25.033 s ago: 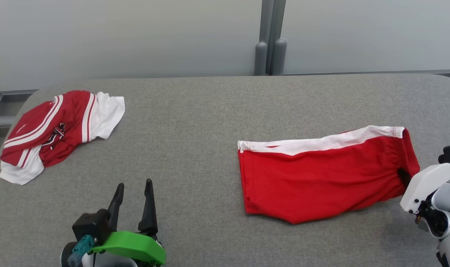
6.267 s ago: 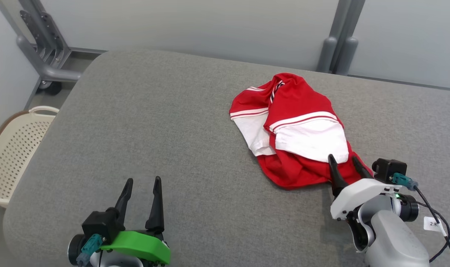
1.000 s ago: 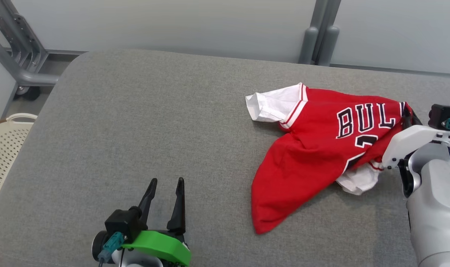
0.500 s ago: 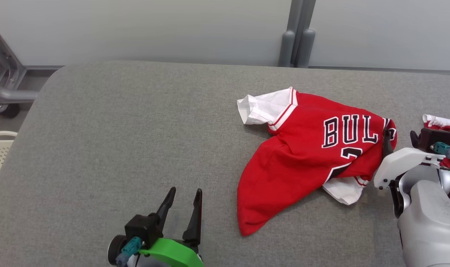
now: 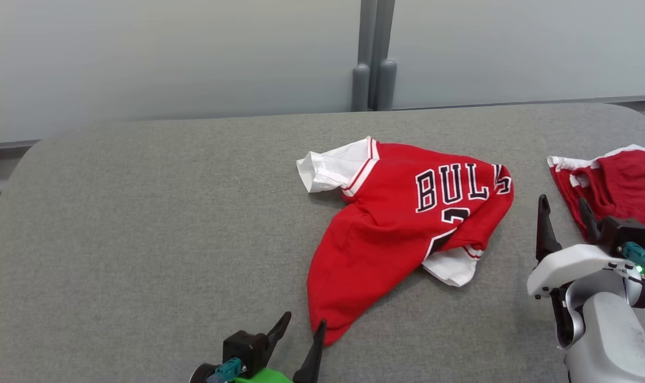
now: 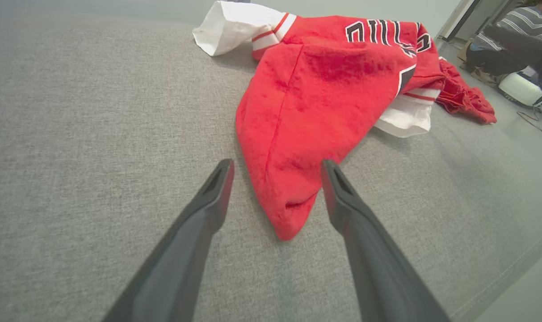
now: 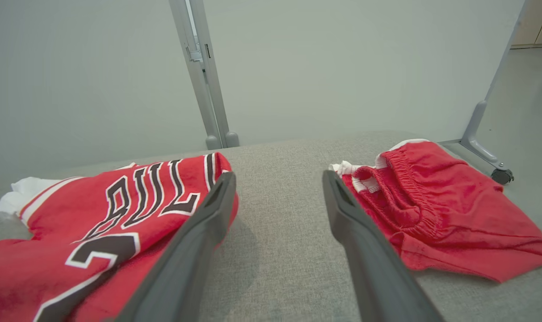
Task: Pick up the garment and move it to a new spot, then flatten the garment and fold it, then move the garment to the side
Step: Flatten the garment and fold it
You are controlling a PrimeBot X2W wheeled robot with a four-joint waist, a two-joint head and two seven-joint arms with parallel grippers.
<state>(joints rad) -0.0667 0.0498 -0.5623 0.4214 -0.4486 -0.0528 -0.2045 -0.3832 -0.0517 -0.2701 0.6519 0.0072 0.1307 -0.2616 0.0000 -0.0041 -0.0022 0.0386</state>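
L hand (image 5: 303,320) open at the near edge of the worktop (image 5: 141,239), w/ the bottom corner of the jersey (image 5: 407,234) lying btwn my spread fingers, not pinched. Jersey sits crumpled mid-worktop, lettering up, white sleeve twd far edge. R hand (image 5: 561,200) open, empty, btwn jersey & red shorts (image 5: 620,181) by the right edge.

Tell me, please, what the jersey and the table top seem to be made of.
The jersey looks like soft, matt knit fabric, perhaps polyester: it drapes in folds. The table top seems covered in matt grey woven cloth: a flecked weave shows.
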